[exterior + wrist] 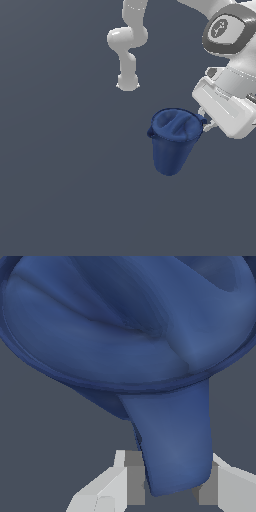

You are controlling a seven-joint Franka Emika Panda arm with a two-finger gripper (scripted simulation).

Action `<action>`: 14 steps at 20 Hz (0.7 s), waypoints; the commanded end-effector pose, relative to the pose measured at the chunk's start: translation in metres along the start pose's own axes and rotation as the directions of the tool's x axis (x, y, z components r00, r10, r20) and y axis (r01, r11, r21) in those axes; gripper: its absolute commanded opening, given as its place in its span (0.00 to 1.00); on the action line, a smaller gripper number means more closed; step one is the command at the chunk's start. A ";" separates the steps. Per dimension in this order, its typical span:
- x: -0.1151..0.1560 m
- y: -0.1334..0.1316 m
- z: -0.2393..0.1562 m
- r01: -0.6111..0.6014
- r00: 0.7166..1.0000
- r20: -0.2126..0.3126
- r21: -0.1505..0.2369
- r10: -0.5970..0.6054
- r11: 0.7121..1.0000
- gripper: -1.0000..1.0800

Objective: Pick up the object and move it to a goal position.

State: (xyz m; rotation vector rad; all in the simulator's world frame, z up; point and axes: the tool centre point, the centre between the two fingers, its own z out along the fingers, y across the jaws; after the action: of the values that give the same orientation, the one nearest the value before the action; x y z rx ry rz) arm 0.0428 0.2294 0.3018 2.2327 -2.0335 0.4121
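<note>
Gripper (170,491) clamped narrow on one side handle (175,446) between the jaws. Beyond, blue bin (172,140) hanging off that tab, apparently lifted. Risk: could swing, twist or slip from so off-centre a hold.

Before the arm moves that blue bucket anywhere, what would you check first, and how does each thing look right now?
1. Gripper astride a side handle of the blue bucket: ok; the wrist view shows the handle between the fingers.
2. Fingers pressing the handle: cannot tell; contact is not clear.
3. Bucket upright: ok, wide swirled top upward in the exterior view.
4. Bucket lifted off the floor: cannot tell.
5. Goal position visible: not ok, no marker in either view.
</note>
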 end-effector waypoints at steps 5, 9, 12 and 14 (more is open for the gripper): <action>-0.019 -0.017 -0.029 -0.001 1.000 0.001 0.002 0.001 1.000 0.00; -0.029 -0.026 -0.042 -0.001 1.000 0.000 0.002 0.001 1.000 0.00; -0.034 -0.031 -0.050 -0.001 1.000 0.000 0.002 0.001 1.000 0.00; -0.037 -0.034 -0.054 -0.001 1.000 0.000 0.002 0.001 1.000 0.00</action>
State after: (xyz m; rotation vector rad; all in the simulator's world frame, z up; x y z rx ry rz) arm 0.0640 0.2788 0.3423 2.2322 -2.0326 0.4118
